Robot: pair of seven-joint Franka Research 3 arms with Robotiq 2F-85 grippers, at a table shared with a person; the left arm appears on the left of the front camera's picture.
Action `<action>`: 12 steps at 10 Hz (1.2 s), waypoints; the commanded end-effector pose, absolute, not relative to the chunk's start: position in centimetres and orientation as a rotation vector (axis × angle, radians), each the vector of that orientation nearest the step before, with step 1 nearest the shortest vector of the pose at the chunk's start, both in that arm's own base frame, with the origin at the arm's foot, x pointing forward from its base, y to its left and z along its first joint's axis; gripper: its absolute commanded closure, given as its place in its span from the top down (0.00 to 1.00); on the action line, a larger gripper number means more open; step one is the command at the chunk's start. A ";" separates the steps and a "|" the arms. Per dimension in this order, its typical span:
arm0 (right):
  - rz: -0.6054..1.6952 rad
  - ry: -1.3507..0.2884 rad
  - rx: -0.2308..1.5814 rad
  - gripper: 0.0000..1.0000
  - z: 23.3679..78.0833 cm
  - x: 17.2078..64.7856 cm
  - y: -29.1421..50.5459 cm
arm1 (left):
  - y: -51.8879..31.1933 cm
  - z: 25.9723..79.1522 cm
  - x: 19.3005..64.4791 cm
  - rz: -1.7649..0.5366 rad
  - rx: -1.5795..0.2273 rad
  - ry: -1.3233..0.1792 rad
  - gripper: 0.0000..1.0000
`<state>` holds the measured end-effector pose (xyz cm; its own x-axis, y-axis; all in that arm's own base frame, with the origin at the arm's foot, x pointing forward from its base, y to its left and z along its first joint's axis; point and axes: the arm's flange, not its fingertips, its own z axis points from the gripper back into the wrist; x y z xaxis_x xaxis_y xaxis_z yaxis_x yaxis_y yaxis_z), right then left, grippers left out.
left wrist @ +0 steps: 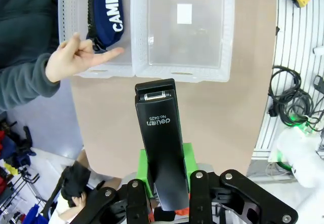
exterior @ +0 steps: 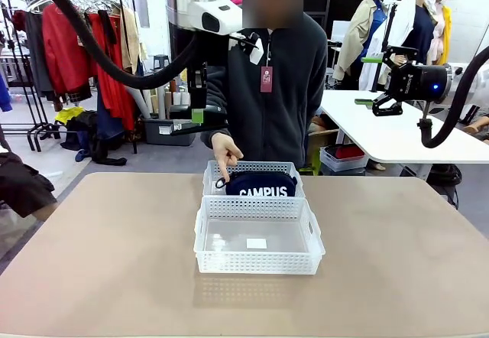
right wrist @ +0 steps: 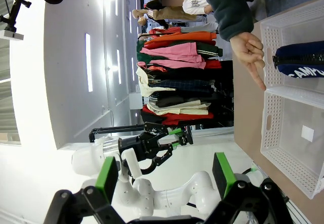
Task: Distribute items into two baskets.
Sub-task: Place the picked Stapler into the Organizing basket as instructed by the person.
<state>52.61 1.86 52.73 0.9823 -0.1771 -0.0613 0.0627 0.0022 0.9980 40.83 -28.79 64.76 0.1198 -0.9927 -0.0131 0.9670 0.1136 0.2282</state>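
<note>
While the person's hand (exterior: pixel 226 153) points a finger down at the far basket (exterior: pixel 253 171), the left gripper (left wrist: pixel 164 176) hangs high above the table with its green pads closed on the black stapler (left wrist: pixel 160 138), gripping it about its middle so that the nose sticks out toward the baskets below. From where I stand, the navy pouch (exterior: pixel 261 184) with its white "CAMPUS" lettering already lies in that far basket, and the near basket (exterior: pixel 258 240) holds nothing but what looks like a small white label on its floor. The right gripper (right wrist: pixel 164 172) is raised off to the side, well apart from the table (exterior: pixel 397 261), with its fingers spread wide and nothing between them. I would judge the stapler to be stiff, compact and fairly heavy for its size, with smooth plastic sides that could slip or pivot in a pinch placed far back; a hold across the body about its middle, as now, is likely steadier. It is hinged, so squeezing top to bottom might fold it, whereas pressing on the flanks, as now, seems safer. The pouch looks soft and light, likely to sag if lifted, so it would best be taken around its middle. The baskets stand touching, one behind the other.
</note>
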 end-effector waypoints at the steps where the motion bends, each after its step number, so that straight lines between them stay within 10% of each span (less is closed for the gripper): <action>1: -0.204 -0.103 1.568 1.00 52.9 52.4 2.0 | -30.3 64.0 41.0 -1.473 0.198 -0.140 0.00; 12: -0.204 -0.103 1.568 1.00 52.9 52.4 2.0 | -44.5 46.8 44.4 -1.657 0.093 0.044 0.00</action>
<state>52.60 1.85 52.73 0.9822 -0.1775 -0.0614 0.0627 0.0022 0.9980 44.14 -44.03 46.42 -0.0967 -0.9929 -0.0700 0.9949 -0.0984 0.0210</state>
